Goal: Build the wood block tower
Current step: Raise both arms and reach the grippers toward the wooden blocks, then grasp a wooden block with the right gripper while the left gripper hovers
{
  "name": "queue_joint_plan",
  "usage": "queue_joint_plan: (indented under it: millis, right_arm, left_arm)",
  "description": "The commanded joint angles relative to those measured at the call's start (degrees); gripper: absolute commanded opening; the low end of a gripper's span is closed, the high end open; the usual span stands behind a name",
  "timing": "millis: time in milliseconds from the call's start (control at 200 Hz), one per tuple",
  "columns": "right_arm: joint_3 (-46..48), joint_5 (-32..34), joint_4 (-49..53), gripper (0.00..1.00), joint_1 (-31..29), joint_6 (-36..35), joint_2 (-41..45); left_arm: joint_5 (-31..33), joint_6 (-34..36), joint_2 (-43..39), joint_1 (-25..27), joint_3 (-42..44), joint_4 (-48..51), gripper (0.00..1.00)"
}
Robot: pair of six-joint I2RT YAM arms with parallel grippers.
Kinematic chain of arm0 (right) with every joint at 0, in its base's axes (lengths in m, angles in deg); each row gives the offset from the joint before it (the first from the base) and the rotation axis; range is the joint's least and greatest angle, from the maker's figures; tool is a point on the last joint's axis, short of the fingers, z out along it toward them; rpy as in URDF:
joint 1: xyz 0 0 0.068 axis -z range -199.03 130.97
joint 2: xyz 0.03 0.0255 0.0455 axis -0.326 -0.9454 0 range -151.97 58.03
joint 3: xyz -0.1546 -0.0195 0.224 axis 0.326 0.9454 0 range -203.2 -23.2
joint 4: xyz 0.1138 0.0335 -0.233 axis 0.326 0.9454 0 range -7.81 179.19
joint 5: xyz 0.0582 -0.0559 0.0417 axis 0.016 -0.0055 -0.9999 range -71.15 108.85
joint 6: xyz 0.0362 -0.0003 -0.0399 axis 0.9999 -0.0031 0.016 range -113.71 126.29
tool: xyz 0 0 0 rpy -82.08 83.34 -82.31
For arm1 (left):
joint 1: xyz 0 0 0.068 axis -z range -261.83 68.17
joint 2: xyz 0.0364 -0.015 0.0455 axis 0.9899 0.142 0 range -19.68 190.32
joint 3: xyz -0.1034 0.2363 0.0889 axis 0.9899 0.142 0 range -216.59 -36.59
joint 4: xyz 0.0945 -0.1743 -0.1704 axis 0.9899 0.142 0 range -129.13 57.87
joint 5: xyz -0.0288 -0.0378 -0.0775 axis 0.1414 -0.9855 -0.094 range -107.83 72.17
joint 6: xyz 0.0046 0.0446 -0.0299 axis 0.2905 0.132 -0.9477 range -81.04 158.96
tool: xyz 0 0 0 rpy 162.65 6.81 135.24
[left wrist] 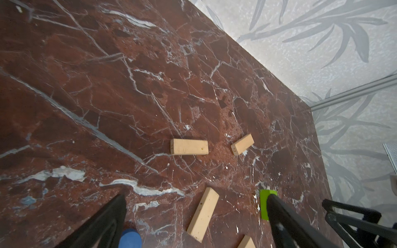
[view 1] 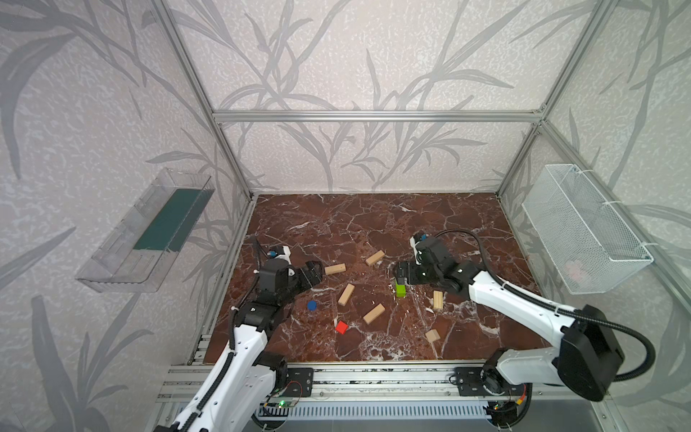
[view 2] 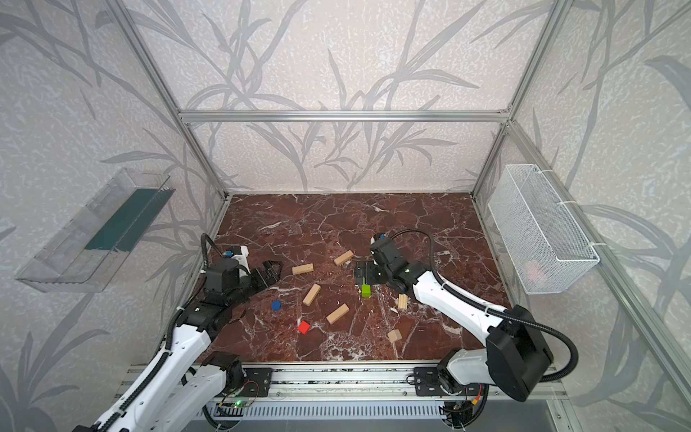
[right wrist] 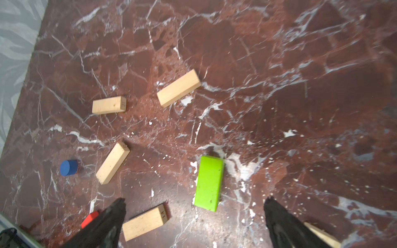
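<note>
Bright even light, soft faint shadows, wide-angle bending at top view edges, right wrist view slightly blurred

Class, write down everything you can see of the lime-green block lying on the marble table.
The lime-green block is a rectangular bar with an even, matte coat of paint marked by a few small dents. It looks like painted wood. It lies flat on a broad face on the red-brown marble tabletop, apart from the nearest pale wooden bar. Only the table touches it. The right gripper hovers close over it with its jaws open, and no contact is visible.
</note>
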Motion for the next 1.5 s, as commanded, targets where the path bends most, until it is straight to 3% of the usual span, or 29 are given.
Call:
queue_joint_plan:
  millis: [0, 280, 660, 1065, 1495]
  right_arm:
    - [-6.87, 3.55, 6.77, 0.99, -3.53, 3.48, -5.04]
    - [-18.62, 6.39, 8.0, 0.99, -5.7, 12.31, -20.29]
    - [-29.07, 16.03, 7.3, 0.95, -6.0, 19.71, -34.15]
    - [-39.99, 17.52, 9.96, 0.91, -4.92, 19.79, -45.2]
    - [-43.81, 16.31, 11.04, 0.77, -2.97, 19.14, -49.5]
  left_arm:
    - [0.0, -0.48, 0.22, 1.13, -1.58, 2.53, 0.99]
    - [-0.26, -1.84, 3.69, 3.21, -1.74, 1.54, 0.99]
    - [0.4, -2.43, 8.85, 5.12, -2.79, -0.74, 0.99]
    - [-0.85, -2.5, 13.76, 7.47, -4.48, -3.68, 0.99]
    - [-0.16, -3.17, 17.79, 9.82, -6.22, -5.24, 0.99]
